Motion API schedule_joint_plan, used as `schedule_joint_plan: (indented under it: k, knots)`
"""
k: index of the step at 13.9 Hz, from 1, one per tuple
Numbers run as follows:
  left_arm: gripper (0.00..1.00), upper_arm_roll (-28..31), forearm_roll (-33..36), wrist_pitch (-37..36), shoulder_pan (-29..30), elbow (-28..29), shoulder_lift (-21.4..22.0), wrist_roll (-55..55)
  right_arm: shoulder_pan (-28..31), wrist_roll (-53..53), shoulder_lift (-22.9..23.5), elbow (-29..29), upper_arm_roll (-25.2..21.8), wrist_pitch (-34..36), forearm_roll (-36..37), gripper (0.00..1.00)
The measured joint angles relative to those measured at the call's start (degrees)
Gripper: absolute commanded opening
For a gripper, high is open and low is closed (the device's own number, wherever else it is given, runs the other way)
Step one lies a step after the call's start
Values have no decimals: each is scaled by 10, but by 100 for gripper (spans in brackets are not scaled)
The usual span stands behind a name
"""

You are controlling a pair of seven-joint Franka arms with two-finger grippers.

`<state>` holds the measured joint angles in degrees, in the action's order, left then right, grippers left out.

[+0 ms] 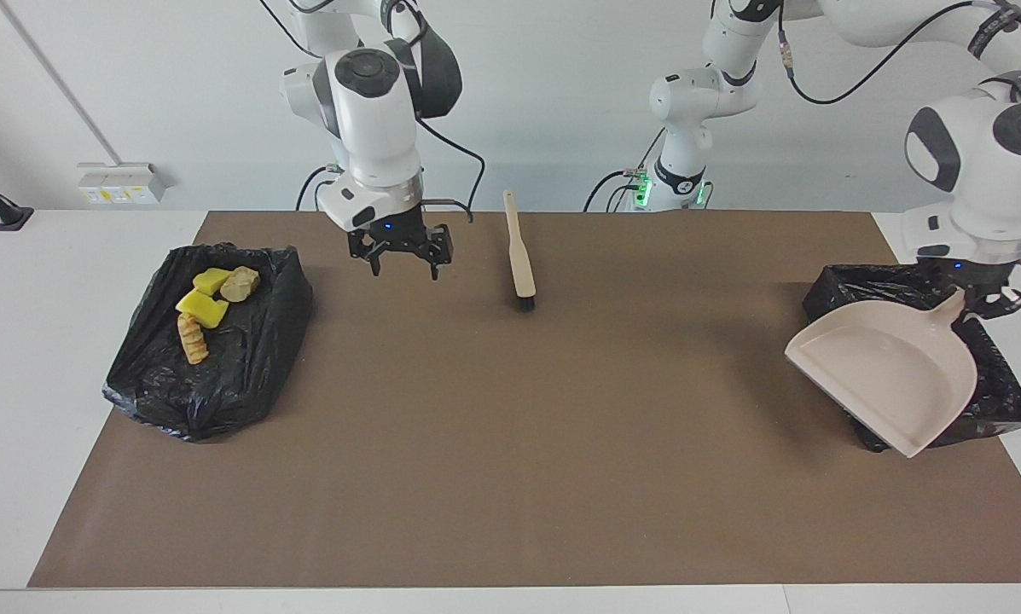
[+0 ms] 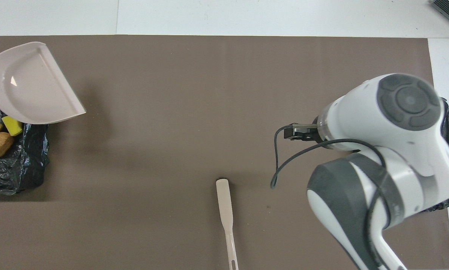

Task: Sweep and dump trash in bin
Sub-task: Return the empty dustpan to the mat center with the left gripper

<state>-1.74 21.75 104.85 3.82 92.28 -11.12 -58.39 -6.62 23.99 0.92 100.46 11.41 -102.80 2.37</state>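
1. Four trash scraps (image 1: 205, 305) lie in the black bin bag (image 1: 246, 367) at the right arm's end of the counter.
2. We see the right hand (image 1: 401, 254) raised, fingers spread wide, empty.
3. The brush (image 1: 519, 260) lies mid-counter.
4. The left hand (image 1: 988, 298) grips the dustpan (image 1: 890, 375) over the second bag (image 1: 1000, 401), which holds three scraps (image 2: 1, 131).

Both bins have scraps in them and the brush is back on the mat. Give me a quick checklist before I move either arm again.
1. Dustpan empty: ok, nothing shows in it.
2. Left gripper shut on the dustpan handle, over the bin at the left arm's end: ok.
3. Right gripper open, empty, raised over the mat: ok.
4. Brush lying free on the mat: ok.
5. Loose scraps on the mat: ok, none visible.
6. Scraps inside the bin at the right arm's end: ok, four seen.
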Motion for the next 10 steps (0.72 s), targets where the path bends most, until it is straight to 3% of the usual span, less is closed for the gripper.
schedule_joint_plan:
  k: [2,6,10]
  knots:
    - [0,-1,-54,-9,-48,15,0,109,33,-19,-10,-41,-1,33,0,100]
    - [0,-2,-160,11,-156,30,-30,428,73,-53,-26,-99,-12,97,1,100]
    - [0,-3,-238,54,-250,23,-78,673,78,-145,-32,-142,-80,144,1,100]
